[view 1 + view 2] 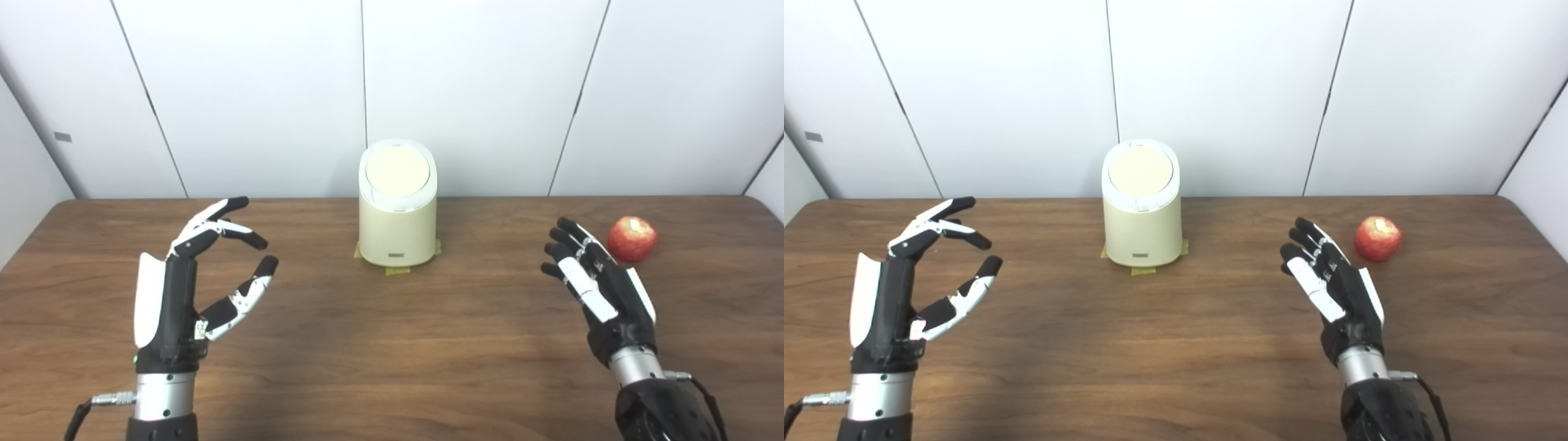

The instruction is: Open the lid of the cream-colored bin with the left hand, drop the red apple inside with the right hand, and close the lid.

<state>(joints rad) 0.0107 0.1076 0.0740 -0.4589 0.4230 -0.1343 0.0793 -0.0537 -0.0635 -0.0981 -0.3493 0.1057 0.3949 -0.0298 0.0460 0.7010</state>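
Bin (397,214) centre rear on table (392,343); apple (632,238) right.

Your two head cameras, side by side, angled down at the table (392,343), near, sharing almost the whole scene.

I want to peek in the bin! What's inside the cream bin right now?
Nobody can see inside. The round lid sits shut on top of the cream bin, covering everything. The red apple is not in it; it lies on the table near the right hand.
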